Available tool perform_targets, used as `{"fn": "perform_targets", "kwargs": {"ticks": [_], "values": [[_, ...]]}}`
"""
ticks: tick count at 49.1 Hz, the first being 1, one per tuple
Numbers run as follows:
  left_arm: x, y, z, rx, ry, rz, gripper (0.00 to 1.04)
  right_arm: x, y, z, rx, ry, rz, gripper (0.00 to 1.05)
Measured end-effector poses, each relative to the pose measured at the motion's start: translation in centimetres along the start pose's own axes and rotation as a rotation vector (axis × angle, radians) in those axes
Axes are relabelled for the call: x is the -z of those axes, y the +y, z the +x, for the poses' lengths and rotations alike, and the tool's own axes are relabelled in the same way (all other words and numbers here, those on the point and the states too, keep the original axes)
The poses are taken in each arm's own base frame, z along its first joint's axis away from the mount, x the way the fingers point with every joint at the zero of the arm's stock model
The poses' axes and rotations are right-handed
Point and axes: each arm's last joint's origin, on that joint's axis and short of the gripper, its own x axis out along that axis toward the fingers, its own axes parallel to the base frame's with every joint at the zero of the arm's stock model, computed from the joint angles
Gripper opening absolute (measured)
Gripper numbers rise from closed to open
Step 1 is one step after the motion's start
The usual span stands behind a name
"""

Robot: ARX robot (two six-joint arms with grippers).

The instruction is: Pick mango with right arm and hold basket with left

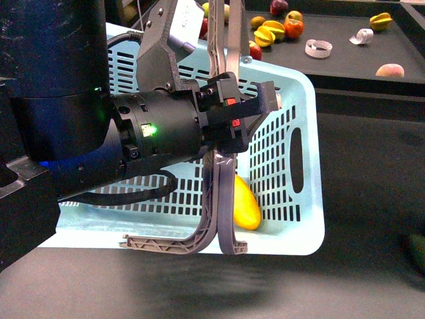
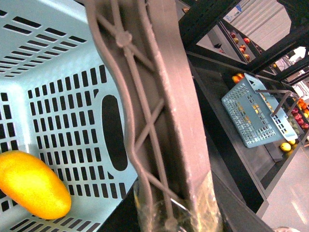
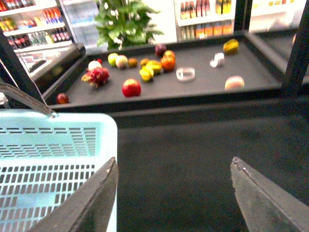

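Grey handles (image 1: 223,214) screening mango (image 1: 247,206), basket (image 1: 312,169), perhaps apple (image 1: 255,50) beyond.

place: shop, probably | bottled-drink shelves (image 3: 200,14), blurred | fruit display counter (image 3: 203,89) | shopping basket (image 1: 313,199)

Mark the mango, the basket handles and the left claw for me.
mango (image 1: 246,206): front view, middle of its yellow skin.
basket handles (image 2: 176,106): left wrist view, flat face of the grey-brown bar.
left claw (image 1: 249,106): front view, midway between its fingertips, shut on the basket handles.
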Motion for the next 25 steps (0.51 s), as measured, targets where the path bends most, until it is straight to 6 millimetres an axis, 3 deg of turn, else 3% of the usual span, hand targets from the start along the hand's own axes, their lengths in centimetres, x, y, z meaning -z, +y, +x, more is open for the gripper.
{"fn": "perform_targets", "kwargs": {"ticks": [6, 17, 25], "values": [[0.0, 0.0, 0.0, -0.004, -0.002, -0.004, 0.16, -0.7, 0.1, -0.5, -0.007, -0.058, -0.072, 0.49], [0.0, 0.0, 0.0, -0.004, -0.003, -0.002, 0.16, -0.9, 0.1, -1.8, -0.007, -0.063, -0.117, 0.01], [0.0, 0.0, 0.0, -0.002, -0.001, -0.001, 0.16, -1.0, 0.1, -2.5, -0.007, -0.07, -0.116, 0.02]]}}
